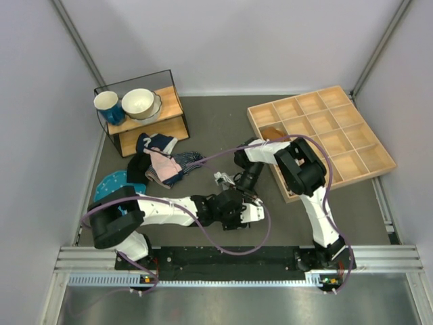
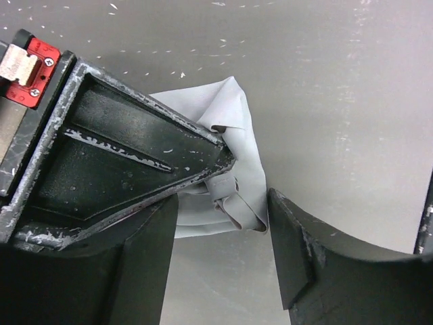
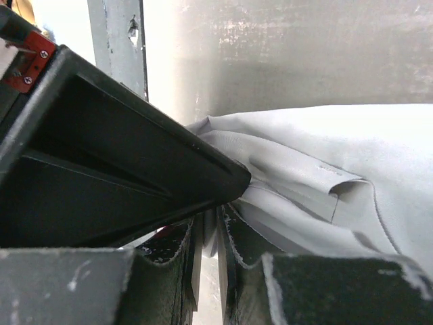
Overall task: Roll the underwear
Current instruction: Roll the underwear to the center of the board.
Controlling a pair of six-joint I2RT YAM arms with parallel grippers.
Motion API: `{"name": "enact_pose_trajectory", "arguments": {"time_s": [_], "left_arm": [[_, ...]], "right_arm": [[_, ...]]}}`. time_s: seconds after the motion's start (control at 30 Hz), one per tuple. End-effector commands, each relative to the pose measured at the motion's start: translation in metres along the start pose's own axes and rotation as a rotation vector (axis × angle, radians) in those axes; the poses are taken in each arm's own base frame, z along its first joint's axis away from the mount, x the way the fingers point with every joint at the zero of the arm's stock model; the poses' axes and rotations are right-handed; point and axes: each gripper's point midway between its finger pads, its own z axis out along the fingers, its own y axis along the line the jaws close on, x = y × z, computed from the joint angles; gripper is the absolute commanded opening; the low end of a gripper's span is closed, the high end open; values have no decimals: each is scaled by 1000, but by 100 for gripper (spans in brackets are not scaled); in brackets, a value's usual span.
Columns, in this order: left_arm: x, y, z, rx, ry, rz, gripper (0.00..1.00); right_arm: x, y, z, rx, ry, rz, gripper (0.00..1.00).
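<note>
The underwear (image 2: 233,128) is a plain grey cloth, bunched and folded on the grey table. My left gripper (image 2: 223,203) is open, its fingers (image 2: 308,250) on either side of the cloth's folded near end. My right gripper (image 3: 210,227) is shut on an edge of the underwear (image 3: 325,169), whose folds drape over its right finger. In the top view both grippers meet at the table's middle, left gripper (image 1: 249,211) and right gripper (image 1: 238,188), and they hide the underwear. A black wedge-shaped gripper part (image 2: 122,156) lies over the cloth's left side.
A wooden compartment tray (image 1: 338,132) stands at the back right. A wire shelf (image 1: 145,118) holds a bowl and a blue cup at the back left. A pile of other garments (image 1: 162,162) and a teal cloth (image 1: 109,184) lie to the left.
</note>
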Motion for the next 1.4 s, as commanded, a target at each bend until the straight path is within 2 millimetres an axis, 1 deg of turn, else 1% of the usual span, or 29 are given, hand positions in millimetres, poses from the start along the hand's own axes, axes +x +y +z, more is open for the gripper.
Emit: {"name": "enact_pose_trajectory", "arguments": {"time_s": [0.0,0.07,0.13,0.17,0.33,0.37,0.47,0.5,0.6,0.7,0.97,1.1,1.13,1.17,1.2,1.23,1.27,1.3,1.37], "left_arm": [[-23,11,6,-34,-48,13,57],[-21,8,7,-16,-37,3,51],[-21,6,9,-7,-28,-20,47],[-16,2,8,12,-6,-29,45],[-10,-10,9,59,20,-93,5],[-8,-10,9,63,29,-106,1],[-8,-18,7,100,33,-153,0],[-12,-20,6,118,27,-187,0],[-6,-22,4,135,51,-246,0],[-4,-27,1,169,52,-310,0],[6,-35,-2,237,59,-489,0],[15,-38,-3,246,56,-623,0],[14,-33,-2,240,33,-646,0],[19,-36,-3,245,38,-670,0],[20,-36,-5,251,35,-708,0],[17,-28,-3,238,-2,-728,0],[18,-27,-4,238,-9,-749,0],[23,-30,-5,248,-2,-787,0],[29,-27,-5,243,-8,-831,0]], "right_arm": [[-8,5,-3,-28,-26,-10,13],[-8,5,-3,-28,-25,-12,13],[-7,5,-2,-29,-24,-10,13],[-8,5,-3,-29,-24,-10,14],[-8,6,-3,-27,-24,-12,15],[-8,6,-4,-24,-24,-16,15],[-11,10,-9,-7,-30,-35,19],[-12,11,-11,0,-32,-40,21],[-18,18,-22,23,-64,-67,26],[-22,21,-34,50,-94,-86,28],[-26,27,-60,115,-160,-122,31],[-29,34,-71,151,-188,-148,31],[-29,35,-74,158,-196,-154,31],[-30,39,-81,179,-214,-169,31],[-30,40,-84,188,-228,-177,31],[-31,41,-88,203,-242,-187,31],[-32,42,-93,221,-260,-193,31],[-30,46,-103,255,-290,-202,31],[-33,45,-117,313,-344,-228,31]]}}
